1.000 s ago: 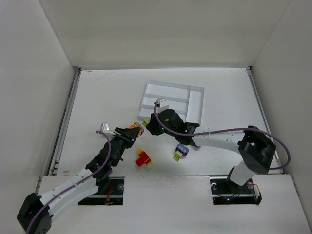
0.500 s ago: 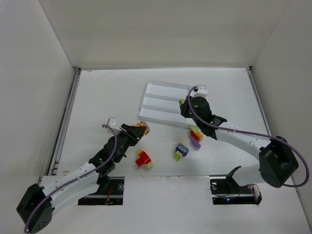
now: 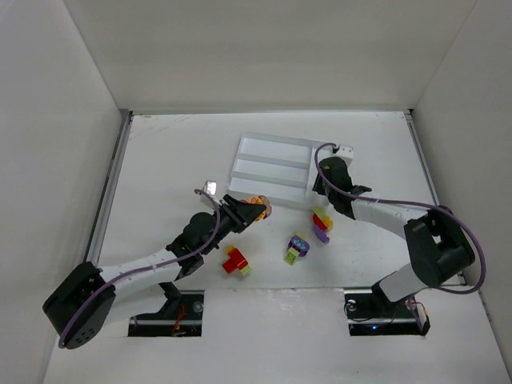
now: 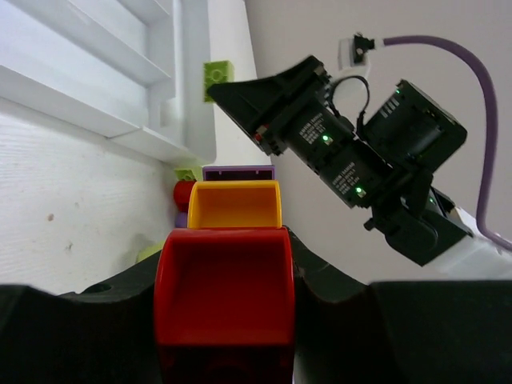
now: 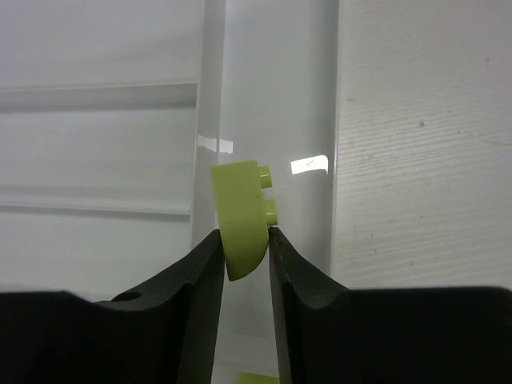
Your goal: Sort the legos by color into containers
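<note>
Lime lego point(image 5: 238, 212) clamped in your right pincer point(image 5: 242, 246), tray point(image 5: 210, 96) beneath — left pincer point(image 3: 254, 210) grips red-orange legos point(image 4: 226, 272) above the surface point(image 3: 160, 160).

Shallow white plastic tray point(image 3: 272, 152) at the far middle of the bench point(image 3: 160, 168). Right claw point(image 5: 244, 240) over its crosswise end slot, lime green plastic brick point(image 5: 240, 212) between the fingers. Left claw point(image 3: 256, 210) before the tray's near edge, gripping a red-and-yellow brick stack point(image 4: 228, 264). Loose plastic bricks point(image 3: 297, 247) lie nearer the arms.

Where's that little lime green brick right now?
In the right wrist view, the lime green brick is pinched by the right gripper, over the end slot of the white tray.
</note>
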`<act>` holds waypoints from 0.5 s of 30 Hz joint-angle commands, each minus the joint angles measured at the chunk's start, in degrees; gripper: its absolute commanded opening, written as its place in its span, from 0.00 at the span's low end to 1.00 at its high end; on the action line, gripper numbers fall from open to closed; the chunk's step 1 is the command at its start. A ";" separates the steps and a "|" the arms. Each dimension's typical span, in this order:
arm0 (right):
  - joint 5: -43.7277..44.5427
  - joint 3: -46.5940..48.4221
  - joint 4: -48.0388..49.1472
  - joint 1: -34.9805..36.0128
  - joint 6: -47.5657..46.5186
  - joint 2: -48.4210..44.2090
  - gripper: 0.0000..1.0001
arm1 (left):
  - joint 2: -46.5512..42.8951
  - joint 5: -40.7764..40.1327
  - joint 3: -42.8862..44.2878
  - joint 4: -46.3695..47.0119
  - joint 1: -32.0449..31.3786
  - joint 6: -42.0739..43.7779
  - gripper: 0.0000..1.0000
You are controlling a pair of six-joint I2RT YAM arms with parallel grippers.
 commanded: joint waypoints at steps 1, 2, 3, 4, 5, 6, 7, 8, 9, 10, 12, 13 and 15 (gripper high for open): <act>0.07 2.12 1.35 -0.29 0.76 0.43 0.41 | 2.07 4.25 2.05 13.18 -0.32 -0.59 0.08; 0.25 1.95 1.35 -0.11 0.76 -0.53 0.50 | 2.68 4.51 1.96 14.41 -0.15 -0.77 0.08; 0.33 1.69 1.44 -0.02 0.67 -1.50 0.56 | 3.04 4.86 1.78 15.29 -0.06 -0.86 0.08; 0.34 1.42 1.44 0.07 0.50 -2.73 0.60 | 3.39 5.13 1.61 16.17 0.03 -0.86 0.08; 0.34 1.07 1.18 0.07 0.49 -3.96 0.63 | 3.65 5.39 1.43 16.96 0.21 -0.86 0.08; 0.34 0.63 1.17 0.07 0.41 -5.54 0.65 | 3.92 5.57 1.34 17.58 0.29 -0.94 0.08; 0.34 -0.15 1.00 0.07 0.41 -7.73 0.67 | 4.01 5.83 1.25 18.11 0.38 -0.94 0.08; -0.19 -0.86 0.91 0.41 0.67 -9.40 0.68 | 4.10 6.09 1.17 18.55 0.64 -1.03 0.08; -1.06 -2.17 1.52 1.20 0.93 -12.12 0.69 | 4.10 6.45 1.17 18.82 0.82 -1.12 0.08; -3.25 -3.84 2.74 2.78 1.54 -15.62 0.70 | 4.01 6.88 1.08 19.08 1.00 -1.21 0.09; -9.56 -6.74 6.16 4.98 2.68 -20.99 0.72 | 3.31 7.59 0.73 19.34 1.35 -1.21 0.09; -13.86 -8.23 8.44 5.95 4.00 -23.37 0.74 | 2.78 7.94 0.55 19.43 1.52 -1.21 0.09; -22.12 -10.78 13.45 7.18 7.42 -26.89 0.79 | 1.64 8.64 -0.15 19.43 1.96 -1.30 0.09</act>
